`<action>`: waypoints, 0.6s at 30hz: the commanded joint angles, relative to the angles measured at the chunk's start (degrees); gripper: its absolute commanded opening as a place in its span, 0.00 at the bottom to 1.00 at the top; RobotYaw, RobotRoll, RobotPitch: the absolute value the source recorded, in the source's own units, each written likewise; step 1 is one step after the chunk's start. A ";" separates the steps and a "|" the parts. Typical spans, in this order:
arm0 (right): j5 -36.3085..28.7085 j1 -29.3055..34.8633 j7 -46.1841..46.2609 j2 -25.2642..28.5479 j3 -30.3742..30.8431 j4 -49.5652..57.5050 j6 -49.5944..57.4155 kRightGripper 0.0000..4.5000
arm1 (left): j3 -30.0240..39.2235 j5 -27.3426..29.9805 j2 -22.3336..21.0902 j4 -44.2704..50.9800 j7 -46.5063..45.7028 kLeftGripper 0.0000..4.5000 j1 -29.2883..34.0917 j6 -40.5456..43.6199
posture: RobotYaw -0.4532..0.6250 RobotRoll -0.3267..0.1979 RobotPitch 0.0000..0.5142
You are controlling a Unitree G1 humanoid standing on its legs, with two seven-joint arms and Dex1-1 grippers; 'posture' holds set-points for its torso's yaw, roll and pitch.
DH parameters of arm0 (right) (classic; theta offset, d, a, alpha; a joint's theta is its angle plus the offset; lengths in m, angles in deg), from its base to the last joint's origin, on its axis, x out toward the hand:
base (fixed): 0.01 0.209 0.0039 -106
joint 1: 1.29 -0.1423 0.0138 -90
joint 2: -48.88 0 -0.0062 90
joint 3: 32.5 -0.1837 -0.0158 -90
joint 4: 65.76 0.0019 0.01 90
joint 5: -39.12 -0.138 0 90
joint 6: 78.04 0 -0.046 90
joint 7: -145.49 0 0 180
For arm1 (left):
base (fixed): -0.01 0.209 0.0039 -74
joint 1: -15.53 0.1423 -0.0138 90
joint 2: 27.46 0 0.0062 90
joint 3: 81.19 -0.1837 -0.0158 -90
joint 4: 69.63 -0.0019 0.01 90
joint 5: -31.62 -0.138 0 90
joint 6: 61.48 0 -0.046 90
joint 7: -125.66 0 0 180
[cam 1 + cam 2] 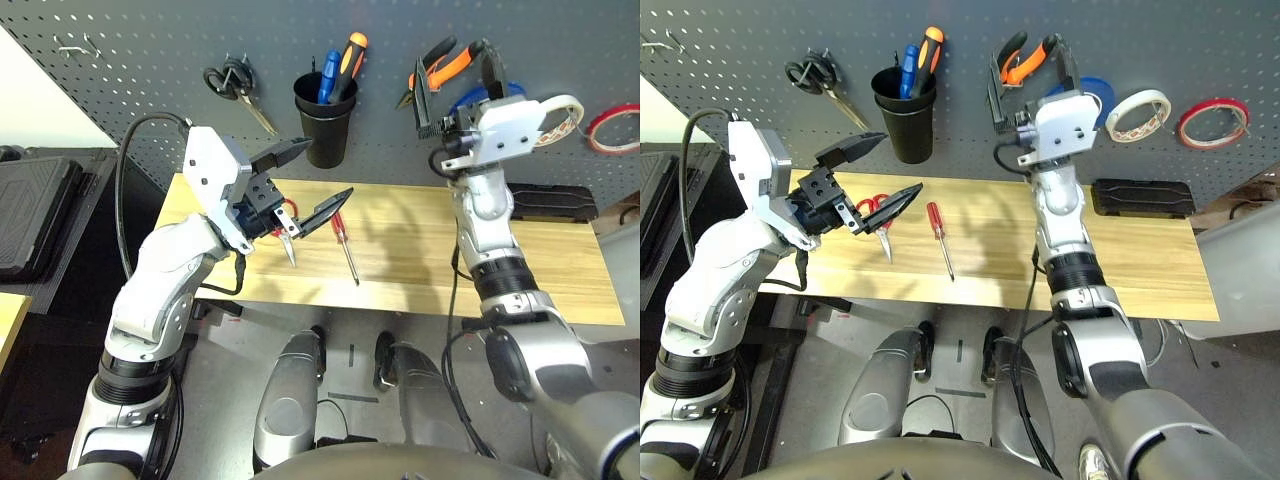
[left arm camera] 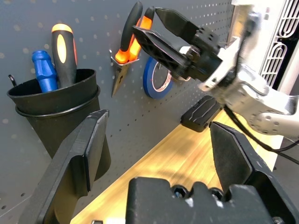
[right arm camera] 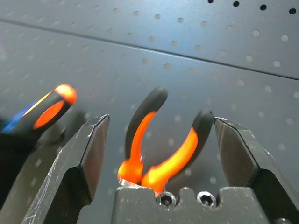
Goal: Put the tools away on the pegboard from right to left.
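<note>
Here, in the left eye view, the dark grey pegboard (image 1: 150, 40) stands behind a wooden table (image 1: 560, 270). The orange-and-black-handled pliers (image 1: 436, 68) hang on the pegboard at about 1 o'clock, and the thin red tape ring (image 1: 615, 128) hangs far over at 2 o'clock. The right gripper (image 1: 458, 102) is up by the pliers with its fingers spread wide, holding nothing. The left gripper (image 1: 305, 180) is over the left part of the table, and its fingers are wide apart and empty too. Under it lie the red-handled scissors (image 1: 287, 232), and just beside them lies the slim red-handled screwdriver (image 1: 344, 240). A black cup (image 1: 324, 118) on the pegboard at 12 o'clock holds a blue handle and an orange and black one, and black-handled scissors (image 1: 235, 85) hang at 11 o'clock. In the right eye view, a white tape roll (image 1: 1138, 113) hangs between the pliers and the red ring, and a flat black case (image 1: 1142, 197) lies on the table at 3 o'clock. In the left wrist view, the left fingers (image 2: 77, 158) stand wide apart, and past them are the cup, the hanging pliers and a blue tape roll (image 2: 156, 77). In the right wrist view, the pliers handles sit between the two wide right fingers (image 3: 88, 158), and I cannot tell if they touch.
</note>
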 commanded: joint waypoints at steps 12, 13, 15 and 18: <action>-0.63 23.39 -15.49 11.27 4.41 8.96 13.01 1.00 | -5.17 -8.22 4.11 -8.17 -6.57 1.00 2.71 3.12 | 0.69 0.62 0.47; -0.53 24.21 -16.78 11.96 4.98 9.28 14.87 1.00 | -5.81 -9.22 4.98 -9.67 -7.43 1.00 2.71 3.04 | 0.69 0.62 0.47; 0.01 25.60 -18.74 13.19 5.84 9.47 17.00 1.00 | -6.96 -10.98 7.03 -13.04 -9.36 1.00 2.45 3.56 | 0.69 0.62 0.47; 0.85 26.62 -20.81 14.72 6.94 9.54 20.33 1.00 | -8.17 -12.72 9.88 -17.30 -11.13 1.00 2.07 3.43 | 0.69 0.62 0.47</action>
